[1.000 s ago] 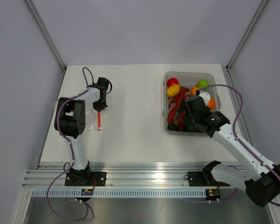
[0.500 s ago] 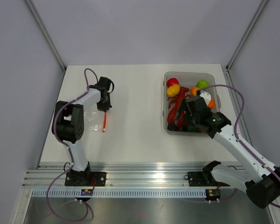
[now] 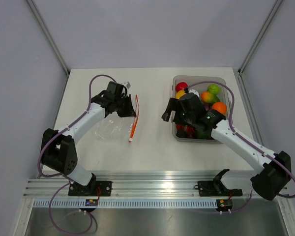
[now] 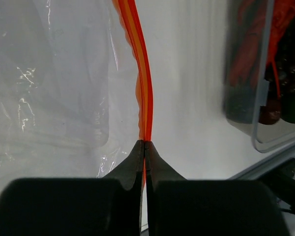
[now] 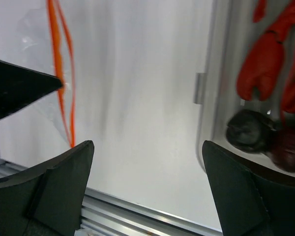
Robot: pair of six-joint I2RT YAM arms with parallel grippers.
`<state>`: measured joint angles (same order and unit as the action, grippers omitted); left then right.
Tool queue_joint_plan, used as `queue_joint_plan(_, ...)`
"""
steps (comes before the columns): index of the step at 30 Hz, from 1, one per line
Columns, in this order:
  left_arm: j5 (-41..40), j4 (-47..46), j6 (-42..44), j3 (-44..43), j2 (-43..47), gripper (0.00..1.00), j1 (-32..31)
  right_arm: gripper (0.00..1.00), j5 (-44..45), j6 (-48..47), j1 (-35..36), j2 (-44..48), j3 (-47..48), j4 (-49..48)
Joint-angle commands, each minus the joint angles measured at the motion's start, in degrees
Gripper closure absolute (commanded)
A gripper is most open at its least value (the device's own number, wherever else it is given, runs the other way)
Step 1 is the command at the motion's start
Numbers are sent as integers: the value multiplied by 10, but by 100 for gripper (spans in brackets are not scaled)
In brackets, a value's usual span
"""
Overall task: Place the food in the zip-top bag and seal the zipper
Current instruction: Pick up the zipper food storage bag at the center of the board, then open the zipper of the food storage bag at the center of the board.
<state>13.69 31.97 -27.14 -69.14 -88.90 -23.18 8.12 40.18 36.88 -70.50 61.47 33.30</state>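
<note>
The clear zip-top bag lies left of centre, its red-orange zipper along the right edge. My left gripper is shut on the zipper near its middle; in the left wrist view the fingertips pinch the strip with the bag to their left. The food, red, yellow, green and orange pieces, sits in the clear tub. My right gripper hangs open just left of the tub, holding nothing. In the right wrist view the gripper is over bare table between the zipper and the tub wall.
A red lobster-like toy and dark pieces lie at the tub's near left corner. The aluminium rail runs along the table's near edge. The left gripper's finger shows at the left of the right wrist view.
The left gripper closed on the zipper and pulled the bag right, toward the table's middle. The right gripper swung left, from over the tub to the table beside it.
</note>
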Motion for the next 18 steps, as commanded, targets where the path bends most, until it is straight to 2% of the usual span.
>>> queue_joint_plan(1,85,-47,-48,12,20,100,-10,0,-48,29,29,-49,44,-88)
queue_joint_plan(5,99,-54,-57,16,29,100,-14,4,-55,52,50,-92,54,-138)
queue_joint_plan(8,102,-55,-63,21,41,100,-15,8,-51,56,66,-145,76,-140)
queue_joint_plan(18,110,-46,-62,27,61,100,-15,20,-63,80,70,-232,108,-167)
